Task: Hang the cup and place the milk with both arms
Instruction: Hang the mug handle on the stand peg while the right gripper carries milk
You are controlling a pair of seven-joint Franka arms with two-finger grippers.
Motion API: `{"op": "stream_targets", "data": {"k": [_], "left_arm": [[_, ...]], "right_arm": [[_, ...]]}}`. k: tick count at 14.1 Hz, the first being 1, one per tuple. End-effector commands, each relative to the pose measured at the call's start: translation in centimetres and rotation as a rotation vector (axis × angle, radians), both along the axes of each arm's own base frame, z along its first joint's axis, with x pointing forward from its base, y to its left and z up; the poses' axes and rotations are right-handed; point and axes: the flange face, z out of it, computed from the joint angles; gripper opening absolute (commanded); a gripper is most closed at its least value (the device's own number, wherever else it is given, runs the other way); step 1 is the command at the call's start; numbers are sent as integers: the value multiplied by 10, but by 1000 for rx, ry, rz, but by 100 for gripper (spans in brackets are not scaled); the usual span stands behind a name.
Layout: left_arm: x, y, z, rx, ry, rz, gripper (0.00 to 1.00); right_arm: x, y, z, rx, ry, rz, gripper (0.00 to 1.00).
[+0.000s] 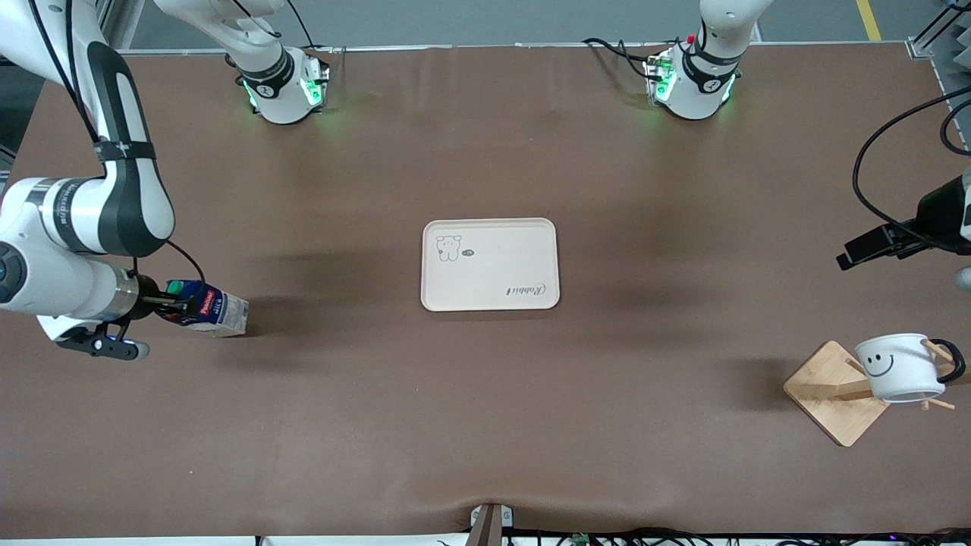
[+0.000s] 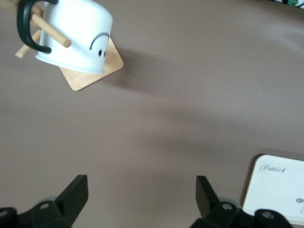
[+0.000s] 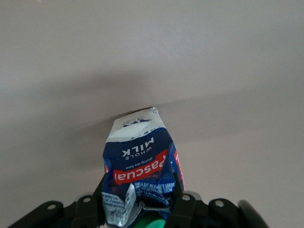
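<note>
The milk, a dark-blue carton with a green cap, is held upright toward the right arm's end of the table. My right gripper is shut on its cap end. In the right wrist view the carton is crumpled between the black fingers. The white smiley cup hangs by its black handle on a peg of the wooden rack toward the left arm's end. My left gripper hovers open and empty over the table near the rack. Its wrist view shows the cup well away from the gripper.
A cream tray with a small dog drawing lies empty at the table's middle; its corner shows in the left wrist view. Brown cloth covers the whole table. Cables run along the edge nearest the camera.
</note>
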Motion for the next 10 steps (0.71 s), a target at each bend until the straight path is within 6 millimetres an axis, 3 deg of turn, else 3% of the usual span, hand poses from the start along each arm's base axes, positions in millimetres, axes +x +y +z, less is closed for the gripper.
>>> {"op": "stream_targets", "data": {"k": [1,4,6,9,10], "left_arm": [[-4,11,11,56,9,-1,100],[-4,23,46,93,-20,-25,100],[-4,26,47,90,-18,-23,100],[-5,23,49,90,-22,-23,100],[-5,20,49,91,-21,-20,100]], "right_arm": [[-31,-26,-2,-21,-9,42,0],[-40,-36,-4,-18,-4,29,0],[-42,-46,-4,-18,-3,7,0],[-44,-44,-13,-9,8,-8,2],[-44,-44,-14,-9,10,-8,30]]}}
